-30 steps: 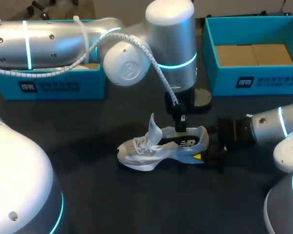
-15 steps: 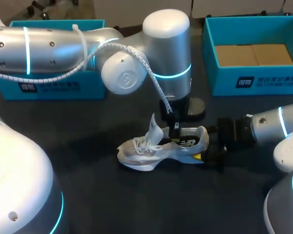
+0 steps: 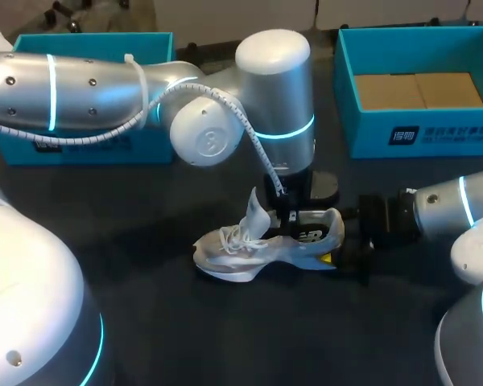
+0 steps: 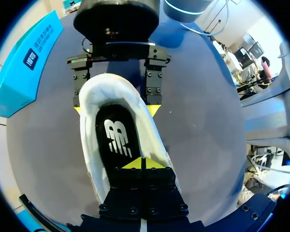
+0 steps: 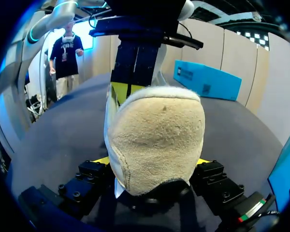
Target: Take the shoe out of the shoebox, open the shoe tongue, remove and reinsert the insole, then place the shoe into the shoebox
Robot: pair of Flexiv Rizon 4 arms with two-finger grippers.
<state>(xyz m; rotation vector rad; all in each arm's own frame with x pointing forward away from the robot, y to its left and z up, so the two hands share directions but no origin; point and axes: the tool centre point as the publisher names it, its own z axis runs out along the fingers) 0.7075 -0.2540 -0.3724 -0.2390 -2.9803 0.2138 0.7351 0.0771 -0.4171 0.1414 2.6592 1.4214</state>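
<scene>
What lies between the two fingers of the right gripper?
The heel of the shoe, gripped from both sides; it shows in both wrist views.

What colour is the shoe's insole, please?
The insole is black with white print; best in left wrist view.

- Found a white logo mark printed on the black insole (image 4: 117, 140) inside the shoe (image 4: 89, 104), plain in the left wrist view; left unspelled here.
- Caught the same mark only as a small white fleck in the head view, too small to read.
- Saw a black square emblem with a row of characters beside it on the front wall of the right shoebox (image 3: 435, 133); could not make out the characters.
- Made out like dark print on the left shoebox (image 3: 105, 153), partly hidden behind the left arm (image 3: 88, 88).
- Spotted that box's dark print again in the right wrist view, unreadable.
</scene>
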